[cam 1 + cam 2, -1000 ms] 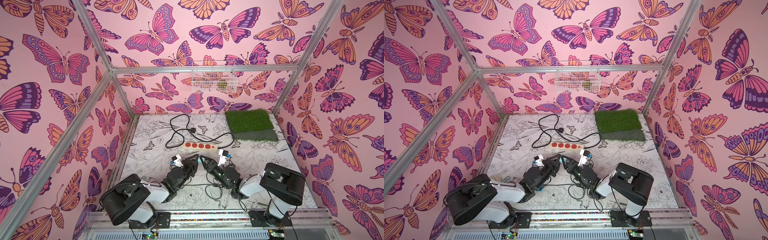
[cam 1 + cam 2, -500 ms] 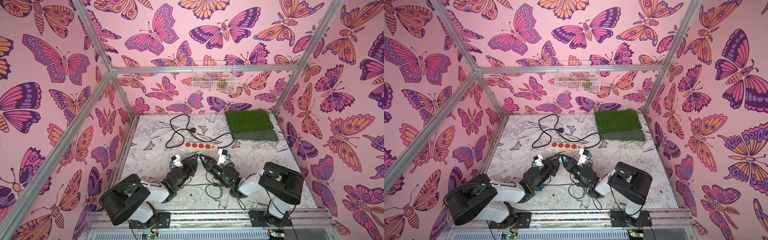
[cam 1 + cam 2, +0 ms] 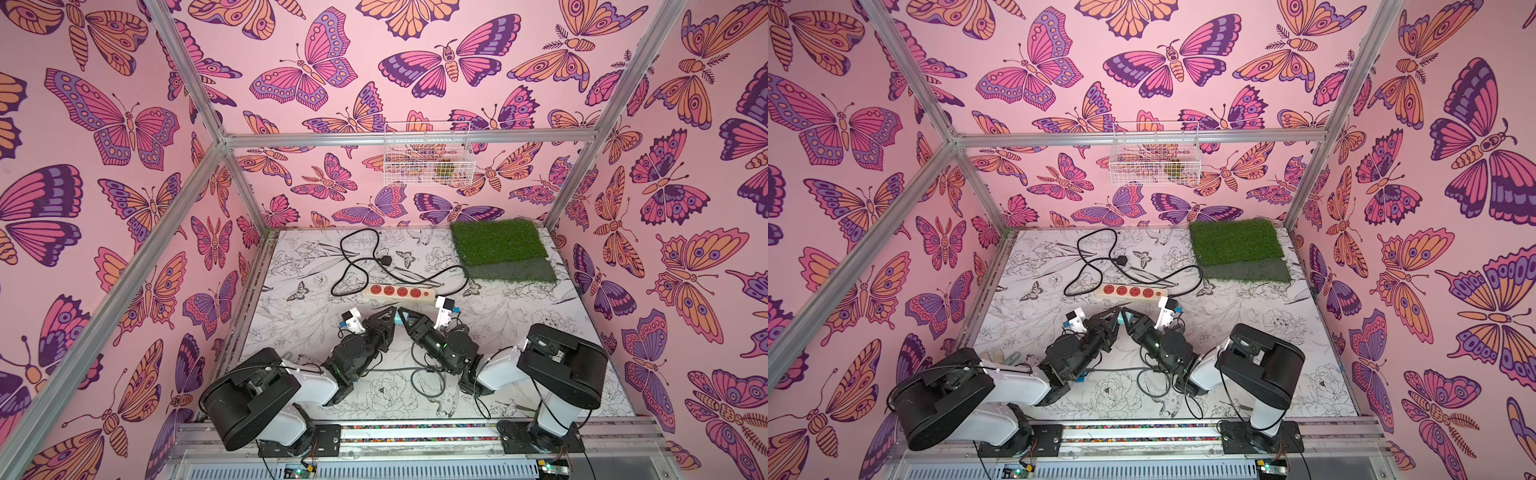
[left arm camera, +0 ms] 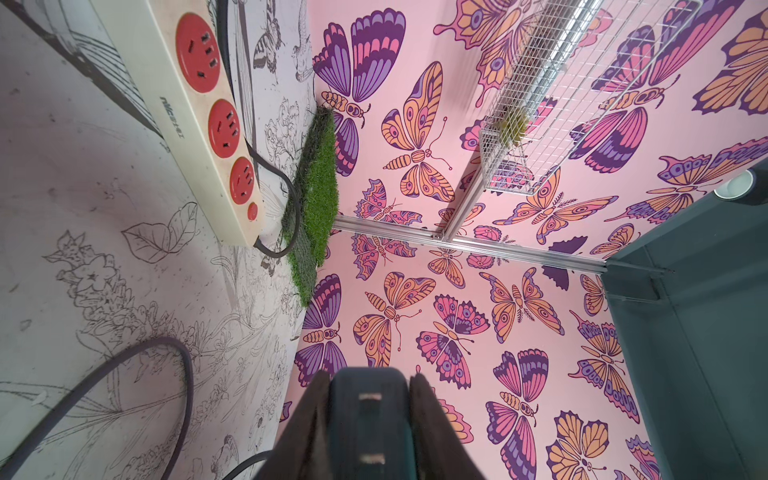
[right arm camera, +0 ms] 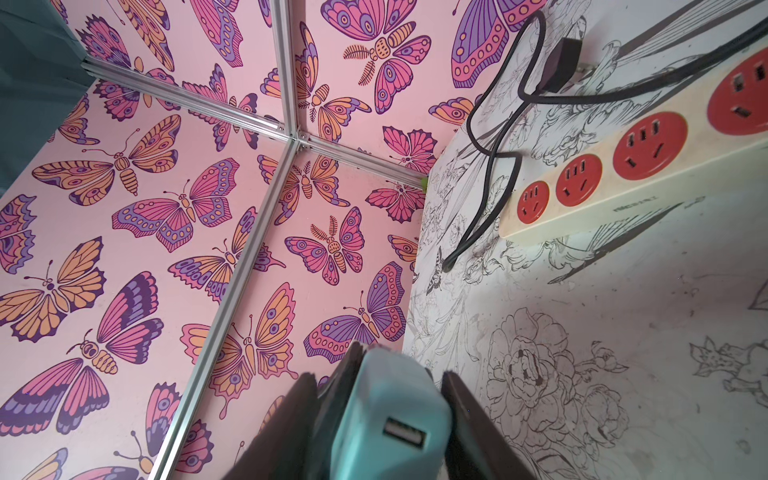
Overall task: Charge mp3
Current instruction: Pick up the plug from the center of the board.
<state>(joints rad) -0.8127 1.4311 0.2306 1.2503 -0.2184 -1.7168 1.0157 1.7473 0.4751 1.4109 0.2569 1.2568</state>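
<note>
Right wrist view showed the right gripper (image 5: 380,376) clamped on the teal charger (image 5: 386,407), port pointing out so the dark thing (image 4: 370,428) squeezed in the left gripper (image 4: 370,376), maybe a plug, could go in; the mp3 was not seen

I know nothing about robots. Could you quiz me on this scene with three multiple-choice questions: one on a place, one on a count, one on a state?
1. Where does the green grass mat lie?
A. by the arm bases
B. far right corner
C. in the wire basket

2. How many large red sockets does the power strip have?
A. two
B. four
C. six

3. The right gripper is:
A. open and empty
B. shut on a black plug
C. shut on the teal charger cube

Answers:
1 B, both top views show it there.
2 B, four red rounds sit in a row.
3 C, the right wrist view shows the cube between its fingers.
</note>
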